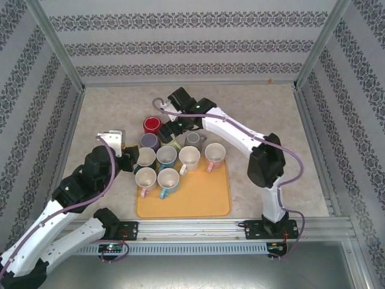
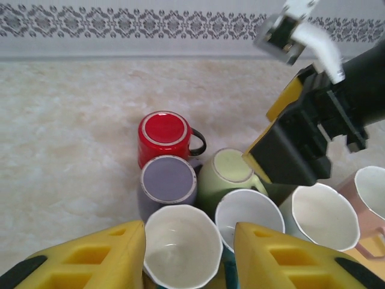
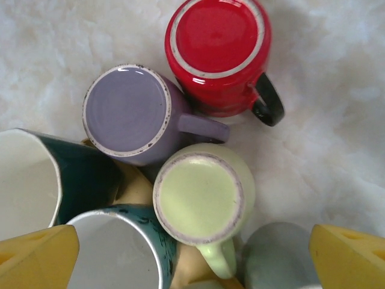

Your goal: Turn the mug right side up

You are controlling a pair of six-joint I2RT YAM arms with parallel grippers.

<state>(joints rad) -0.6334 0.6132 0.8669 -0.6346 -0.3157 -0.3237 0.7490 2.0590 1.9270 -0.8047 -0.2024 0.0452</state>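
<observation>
Four mugs stand upside down just behind the tray: a red mug (image 1: 151,125) (image 3: 216,39), a purple mug (image 1: 149,142) (image 3: 127,111), a light green mug (image 1: 172,145) (image 3: 201,192) (image 2: 228,174) and a grey mug. My right gripper (image 1: 175,130) (image 3: 192,265) hovers open over the green mug, with one yellow finger (image 3: 36,259) on each side of it. In the left wrist view a right fingertip (image 2: 255,155) is at the green mug's edge. My left gripper (image 1: 129,158) (image 2: 189,256) is part open, held well above the mugs at their left.
An orange tray (image 1: 204,198) holds several upright mugs, among them a dark green one (image 3: 36,180) and a teal one (image 3: 114,253). A grey mug (image 1: 194,140) (image 3: 280,256) stands beside the green one. Patterned walls and metal rails enclose the table.
</observation>
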